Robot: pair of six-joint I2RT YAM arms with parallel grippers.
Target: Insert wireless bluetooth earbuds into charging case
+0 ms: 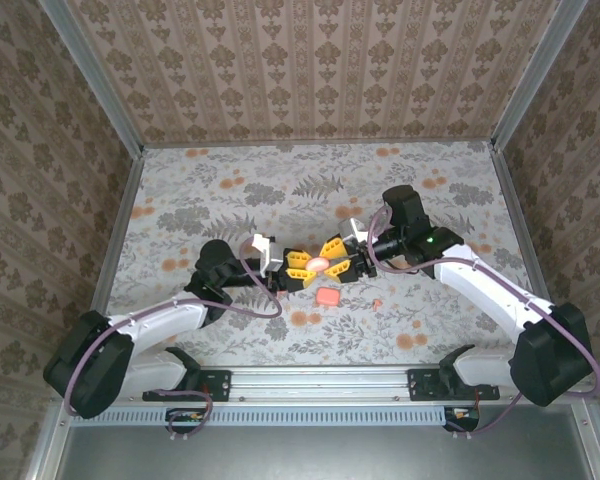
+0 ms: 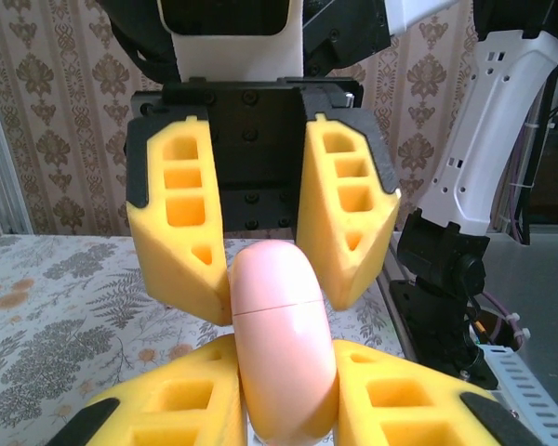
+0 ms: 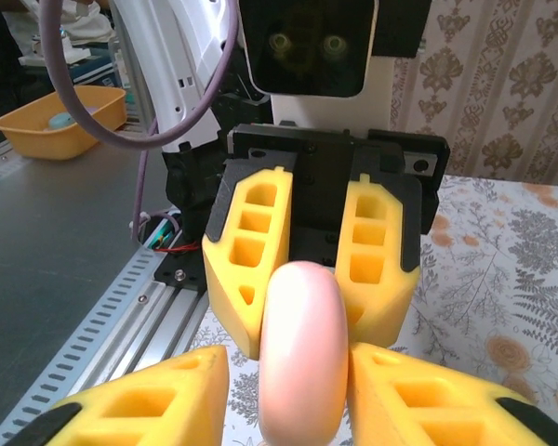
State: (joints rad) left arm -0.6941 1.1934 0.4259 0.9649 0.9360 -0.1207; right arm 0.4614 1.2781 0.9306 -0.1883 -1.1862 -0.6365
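Looking at a pale pink pod (image 1: 318, 263) with a seam round it, held up off the table (image 1: 230, 170) around the middle, a bit toward the near edge. Pinched at one end by the left gripper (image 1: 302, 266), yellow pads tight on both sides, so clamped for sure. Flanked at the other end by the right gripper (image 1: 335, 262), jaws narrow. One pad on it and a sliver of gap at the other in the right wrist view, so can't tell if actually gripped. Honestly can't tell whether that pod belongs to the task gear either. Then the charging case (image 1: 328, 296): flat on the table just nearside of the fingertips, touching nothing. One earbud (image 1: 377, 302) to its right, near but apart. Both arms reaching in from the near corners, forearms angled inward, wrists level, grippers nose to nose.
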